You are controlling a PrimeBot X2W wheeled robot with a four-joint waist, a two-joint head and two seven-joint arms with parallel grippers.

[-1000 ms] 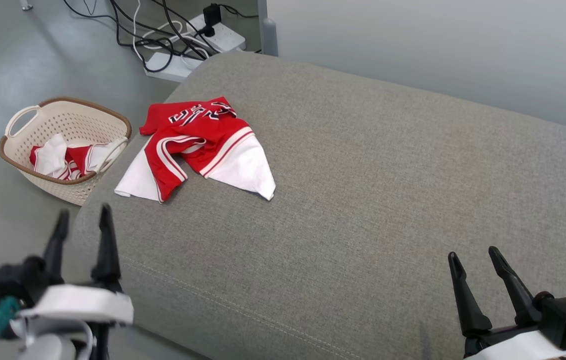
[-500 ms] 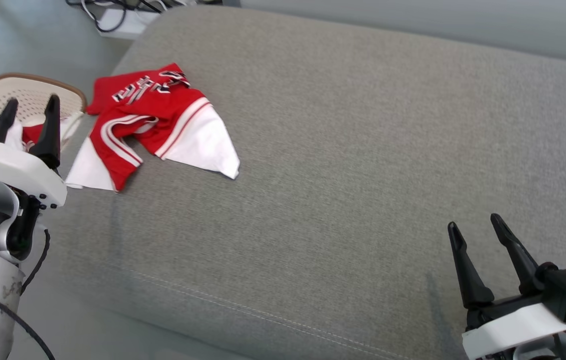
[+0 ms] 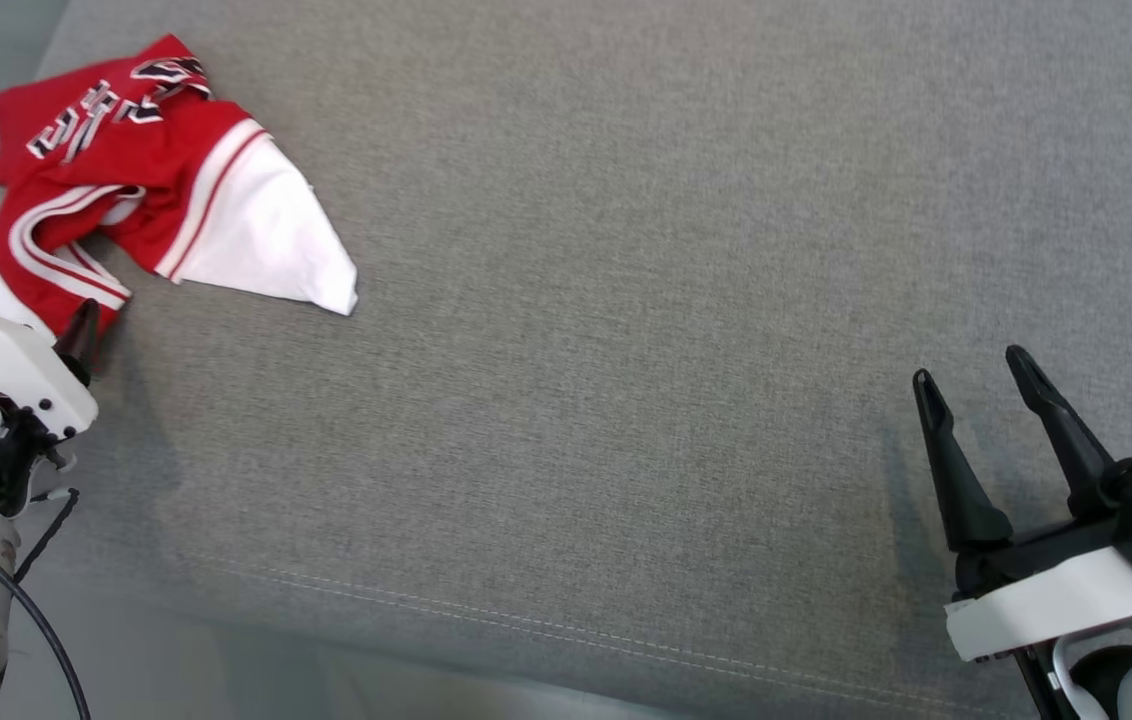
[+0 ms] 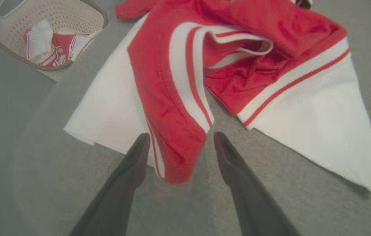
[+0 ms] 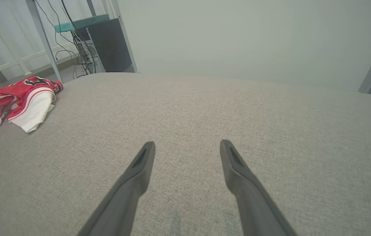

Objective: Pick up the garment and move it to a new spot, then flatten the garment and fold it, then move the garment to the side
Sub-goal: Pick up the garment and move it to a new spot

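The garment (image 3: 126, 190), a red jersey with white trim and dark lettering, lies crumpled at the far left of the grey cushion (image 3: 626, 300). In the left wrist view my left gripper (image 4: 181, 135) is open, its two dark fingers straddling the near red corner of the garment (image 4: 238, 65). In the head view one left fingertip (image 3: 81, 322) pokes out past the white wrist housing at that corner. My right gripper (image 3: 969, 365) stands open over bare cushion at the lower right, far from the garment (image 5: 25, 98), with nothing between its fingers (image 5: 139, 164).
A cream laundry basket (image 4: 84, 13) holding more red and white clothes sits on the floor beyond the cushion's left end. The cushion's stitched front edge (image 3: 526, 625) runs along the bottom. Cables and a dark cabinet (image 5: 110, 46) stand behind.
The head camera has tilted down and shifted, so the whole scene slid up and left. My left gripper has gone forward from near the basket to the garment's near corner. The right gripper stays open.
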